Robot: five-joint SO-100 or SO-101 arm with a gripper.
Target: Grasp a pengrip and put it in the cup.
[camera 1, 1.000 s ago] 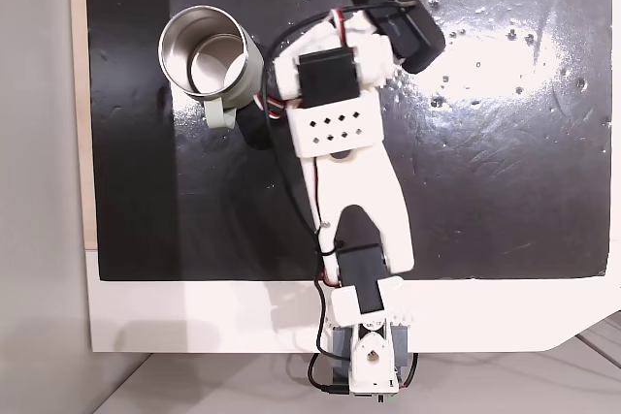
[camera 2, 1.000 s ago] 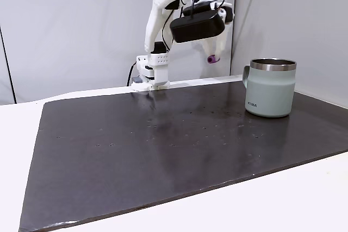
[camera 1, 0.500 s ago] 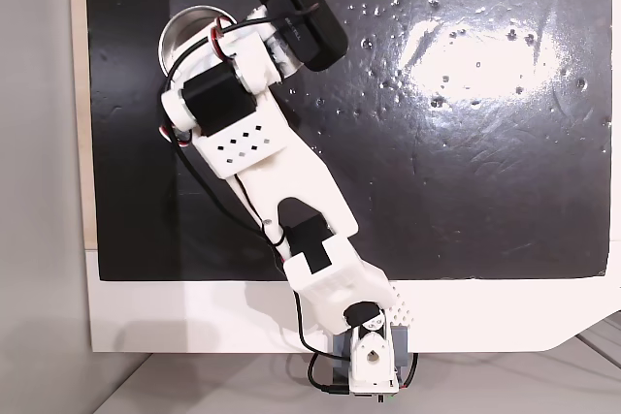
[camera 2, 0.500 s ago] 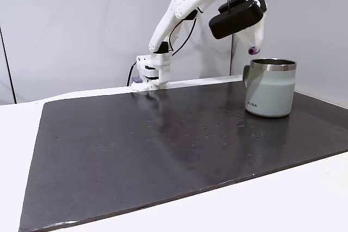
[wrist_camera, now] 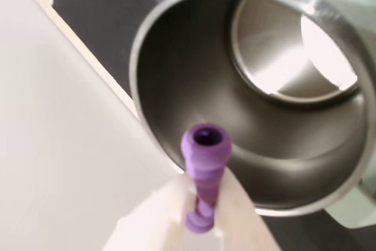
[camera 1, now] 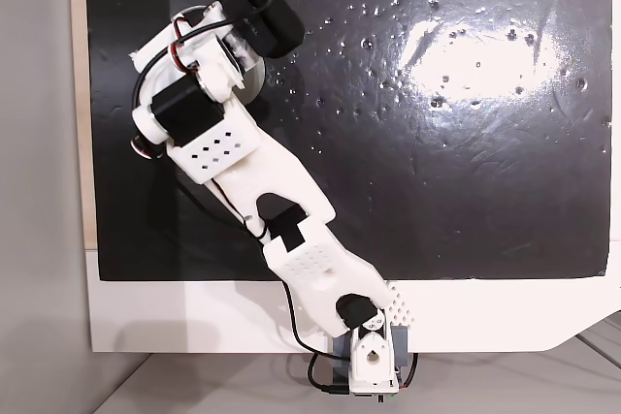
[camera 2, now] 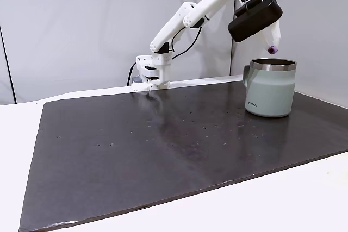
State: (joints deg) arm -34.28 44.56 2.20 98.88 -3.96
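Carry step, nearly over target. End effector point(wrist_camera: 202, 218) clamped on small light-purple ribbed rubber pengrip point(wrist_camera: 203, 163), held above rim of steel-lined pale green mug point(camera 2: 270, 87). Next, I judge: centre over the opening, then release.

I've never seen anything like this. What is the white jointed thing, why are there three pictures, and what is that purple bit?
The white thing is a small robot arm bolted at a table's edge. One fixed view looks down from above, another looks across the black mat, and the wrist view rides on the arm. Its gripper, a two-fingered pincer, is closed on a little purple rubber pen grip and holds it above the open steel-lined cup standing on the mat.
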